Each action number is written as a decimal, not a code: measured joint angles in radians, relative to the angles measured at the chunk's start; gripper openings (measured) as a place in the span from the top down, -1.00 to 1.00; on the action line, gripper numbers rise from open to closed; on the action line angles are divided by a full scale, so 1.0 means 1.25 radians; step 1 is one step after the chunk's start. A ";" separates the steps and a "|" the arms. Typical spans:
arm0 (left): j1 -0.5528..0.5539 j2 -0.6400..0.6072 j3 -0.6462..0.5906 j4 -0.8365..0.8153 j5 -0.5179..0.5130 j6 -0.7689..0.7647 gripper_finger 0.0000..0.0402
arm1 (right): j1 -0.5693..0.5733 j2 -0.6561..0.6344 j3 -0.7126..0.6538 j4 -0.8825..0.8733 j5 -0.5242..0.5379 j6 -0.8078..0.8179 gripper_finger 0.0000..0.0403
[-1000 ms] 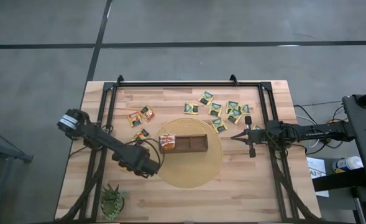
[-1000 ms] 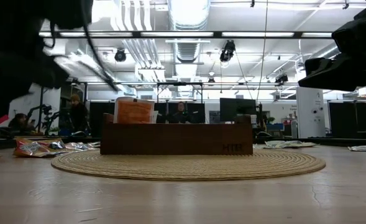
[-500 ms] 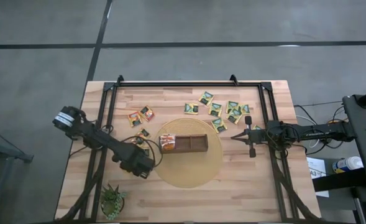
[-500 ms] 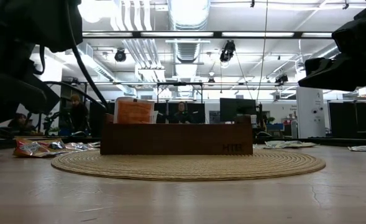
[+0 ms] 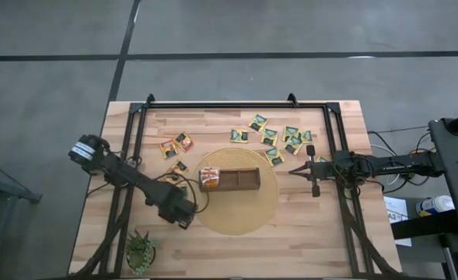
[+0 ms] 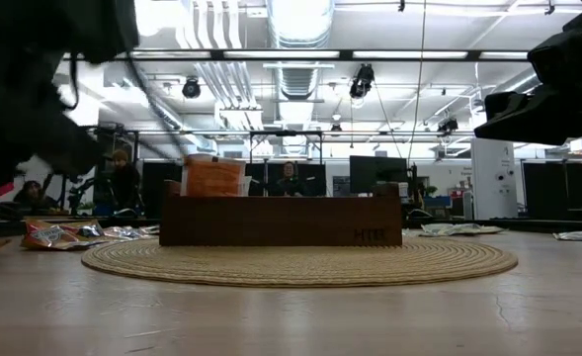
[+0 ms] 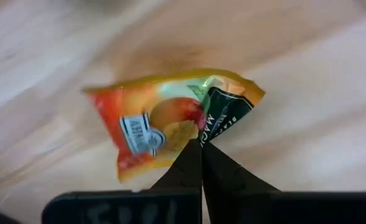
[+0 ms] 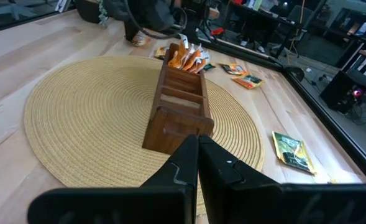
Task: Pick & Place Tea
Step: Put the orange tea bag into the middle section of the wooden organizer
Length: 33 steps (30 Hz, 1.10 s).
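Note:
My left gripper points steeply down at the wood just left of the round woven mat. It is shut on an orange tea sachet with a dark corner. In the high view the hand hides that sachet. More orange sachets stand upright in the left end of the dark wooden box on the mat. Loose sachets lie flat at the far left and far right. My right gripper waits shut at the mat's right edge. My left gripper pinches the orange sachet at its lower edge, about midway along it, between the two fingertips. The fingers come from above, pointing steeply down. The sachet looks crumpled and skewed; whether it is clear of the table I cannot tell.
A small green plant stands at the near left corner. A black frame rail runs along the table's left, far and right sides. Bare wood lies along the near edge.
My left hand has sunk a little and tipped further downward beside the mat's left edge. My right arm has kept still.

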 joint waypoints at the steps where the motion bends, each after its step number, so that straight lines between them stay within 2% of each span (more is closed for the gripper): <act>1: 0.000 -0.005 0.017 -0.002 -0.001 0.012 1.00 | 0.000 0.000 0.000 0.000 0.000 0.000 0.96; 12: 0.031 -0.034 0.267 -0.062 -0.056 0.245 1.00 | 0.000 0.000 0.000 0.000 0.000 0.000 0.96; 21: 0.153 -0.025 0.480 -0.214 -0.066 0.515 1.00 | 0.000 0.000 0.000 0.000 0.000 0.000 0.96; 25: 0.239 -0.002 0.533 -0.276 -0.034 0.636 1.00 | 0.000 0.000 0.000 0.000 0.000 0.000 0.96; 33: 0.373 0.086 0.583 -0.282 0.129 0.912 1.00 | 0.000 0.000 0.000 0.000 0.000 0.000 0.96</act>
